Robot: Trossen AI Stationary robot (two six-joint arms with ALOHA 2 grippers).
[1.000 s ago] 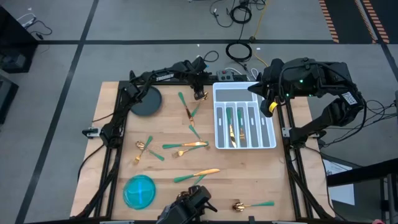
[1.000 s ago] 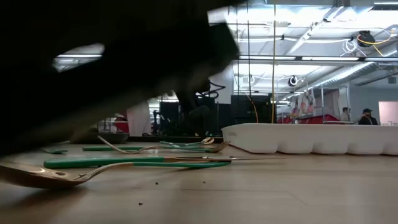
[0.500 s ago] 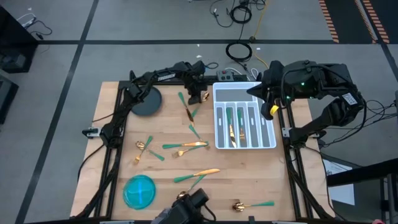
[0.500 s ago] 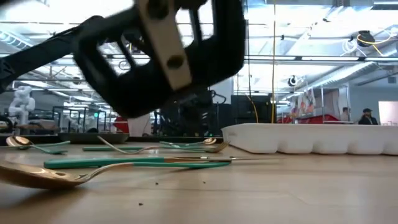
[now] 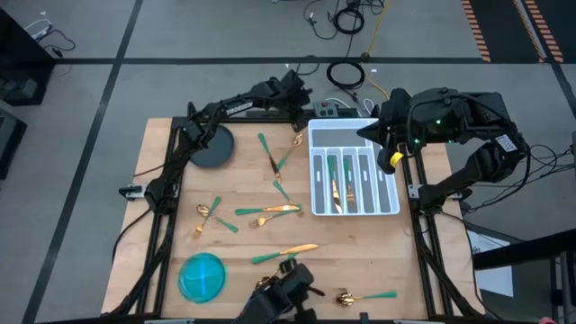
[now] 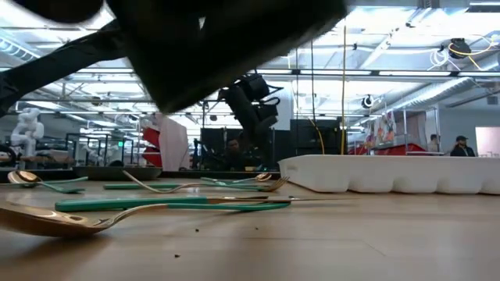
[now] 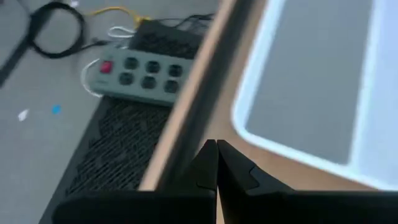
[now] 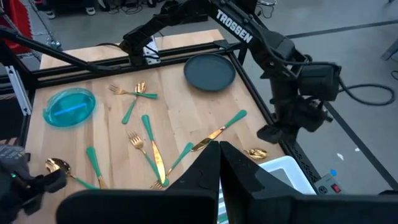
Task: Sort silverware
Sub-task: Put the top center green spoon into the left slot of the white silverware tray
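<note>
Mid-sort imo. Left gripper point(image 5: 297, 88) hovers just beside the white tray point(image 5: 354, 210) far corner, jaws shut on nothing (spoon point(image 5: 297, 139) lies below it). Right gripper point(image 8: 219, 163) waits, shut. Rest of silverware point(image 5: 267, 211) lies beside the tray; next: regrasp spoon.

dark blurred shape point(image 6: 226, 39) blocking low view

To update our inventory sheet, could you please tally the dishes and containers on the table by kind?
Round blue bowl: 1
Dark round plate: 1
White compartmented tray: 1
Total: 3
</note>
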